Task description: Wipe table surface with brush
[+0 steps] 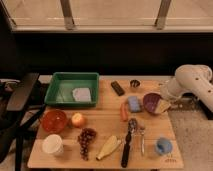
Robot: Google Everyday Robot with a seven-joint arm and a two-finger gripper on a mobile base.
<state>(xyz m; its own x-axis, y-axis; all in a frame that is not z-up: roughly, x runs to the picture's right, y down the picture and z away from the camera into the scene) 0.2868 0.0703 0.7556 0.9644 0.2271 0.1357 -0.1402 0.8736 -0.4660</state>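
Pale wood counter carries the black-handled brush near its front edge, flat and untouched beside a silver utensil. It probably awaits pickup. The pincer hangs by the purple bowl, well apart from the brush. Whether it is spread or pressed together I cannot tell.

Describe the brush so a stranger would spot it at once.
Start at the wooden table and go to its front edge, right of the middle. The brush lies there between a banana and a thinner all-silver utensil, far from the claw by the purple bowl. Only it has a black handle with a round greyish head.
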